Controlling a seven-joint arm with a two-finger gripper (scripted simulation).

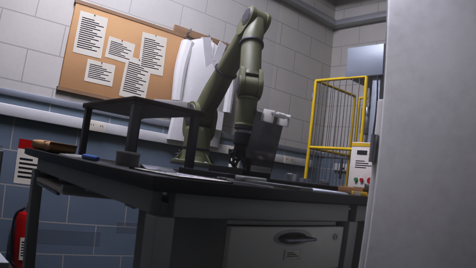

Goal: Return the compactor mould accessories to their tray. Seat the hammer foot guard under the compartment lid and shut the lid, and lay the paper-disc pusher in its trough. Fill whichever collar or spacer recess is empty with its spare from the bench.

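The tray (229, 170) lies flat on the bench and shows only as a dark edge, so its recesses are hidden. Its compartment lid (264, 143) stands raised, a dark panel with a white handle on top. My gripper (235, 160) reaches down just left of the lid, low over the tray. It is closed on a small dark object that I take for the hammer foot guard; its shape is hard to make out. A grey cylinder (127, 158) stands on the bench to the left. A slim grey rod (248, 179) lies near the front of the tray.
Behind the tray stand the arm's base and a dark raised shelf (139, 106) on legs. A blue marker (90, 157) and a wooden brush (53, 146) lie at the bench's left end. A yellow cage (338, 126) and a control box (359, 163) stand on the right.
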